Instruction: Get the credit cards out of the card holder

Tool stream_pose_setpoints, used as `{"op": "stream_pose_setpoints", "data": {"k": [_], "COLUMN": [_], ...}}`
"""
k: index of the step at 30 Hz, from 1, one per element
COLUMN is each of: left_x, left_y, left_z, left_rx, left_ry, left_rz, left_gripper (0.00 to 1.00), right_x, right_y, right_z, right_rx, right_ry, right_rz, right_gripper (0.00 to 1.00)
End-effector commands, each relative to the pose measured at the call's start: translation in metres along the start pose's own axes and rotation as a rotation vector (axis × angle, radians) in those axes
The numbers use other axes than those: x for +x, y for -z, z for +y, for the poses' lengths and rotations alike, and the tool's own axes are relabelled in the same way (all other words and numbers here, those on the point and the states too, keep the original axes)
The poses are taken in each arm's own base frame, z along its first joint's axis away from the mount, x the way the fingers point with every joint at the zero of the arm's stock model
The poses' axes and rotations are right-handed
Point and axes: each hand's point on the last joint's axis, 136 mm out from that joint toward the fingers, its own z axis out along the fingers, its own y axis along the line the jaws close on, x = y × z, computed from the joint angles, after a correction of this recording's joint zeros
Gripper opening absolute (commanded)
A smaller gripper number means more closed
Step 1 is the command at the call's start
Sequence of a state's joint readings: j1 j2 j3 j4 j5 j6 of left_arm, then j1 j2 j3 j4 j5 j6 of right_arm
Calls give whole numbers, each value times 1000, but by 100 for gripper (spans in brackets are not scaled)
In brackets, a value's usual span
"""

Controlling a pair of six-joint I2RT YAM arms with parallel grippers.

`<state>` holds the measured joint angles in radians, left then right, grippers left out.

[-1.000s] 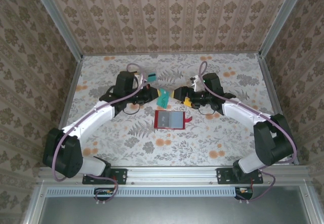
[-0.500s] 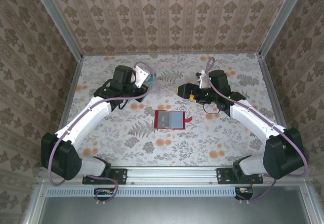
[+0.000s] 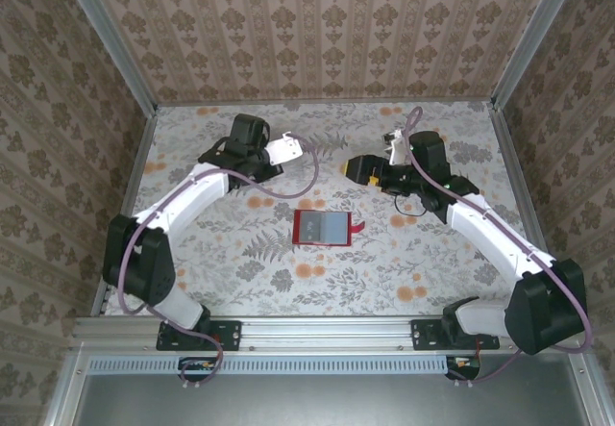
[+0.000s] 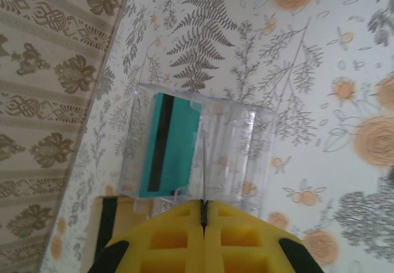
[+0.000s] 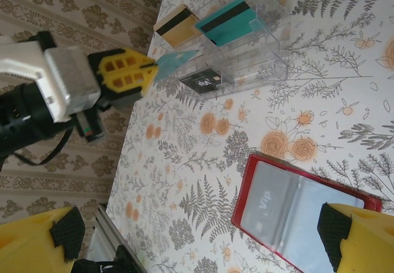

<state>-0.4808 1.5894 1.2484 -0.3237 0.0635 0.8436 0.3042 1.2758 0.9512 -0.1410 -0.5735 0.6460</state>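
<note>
Both arms had drawn apart since a sec ago, when they met over a teal card just beyond the card holder [image 3: 322, 227]: L arm had swung to the clear tray [image 4: 246, 156] on the far part of the desk [image 3: 432, 272], R arm had backed off to the R. L fingers [image 4: 204, 217] were pressed together, pinching that teal card [image 5: 175, 61] by one end, edge-on over a tray slot; contact w/ the tray couldn't be told. Tray held a striped teal card [image 4: 169, 146], a tan card [image 5: 174, 25] & a black card [image 5: 200, 79]. R fingers [image 3: 357, 168] were spread wide, holding nothing. Card holder lay open & flat mid-desk, grey-blue inside up, red tab on its R edge, well apart from both fingers.
</note>
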Motion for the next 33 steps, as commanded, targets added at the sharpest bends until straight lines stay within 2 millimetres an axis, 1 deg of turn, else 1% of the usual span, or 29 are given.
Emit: {"op": "stream_pose_setpoints", "data": {"k": [1,4,5,7,15,23,29,33], "left_x": [-12,-15,-4,-2,-1,-3,7,10], "left_y": [-8,-23,-27,-36,-64,-78,-90,-94], "left_z": [22,21,31,35,36,34,28,27], "left_rx": [-36,-12,-28,-30,12,44,54,61], "left_ry": [-103,-140,-129,-127,-107,-98,-125,-121], "left_rz": [-39,-53,-33,-31,-53,-58,-26,-20], "left_gripper": [0,0,0,0,0,0,0,0], "right_x": [-3,-4,-4,-5,-8,-11,-12,-14], "right_y": [10,10,10,9,1,-6,-12,-13], "right_z": [-2,-8,-9,-12,-20,-28,-31,-30], "right_rx": [26,47,53,58,69,74,66,61], "right_ry": [22,14,13,11,-6,-22,-36,-37], "right_rz": [-24,-27,-28,-28,-5,7,19,18], "right_gripper": [100,100,100,100,100,100,100,100]}}
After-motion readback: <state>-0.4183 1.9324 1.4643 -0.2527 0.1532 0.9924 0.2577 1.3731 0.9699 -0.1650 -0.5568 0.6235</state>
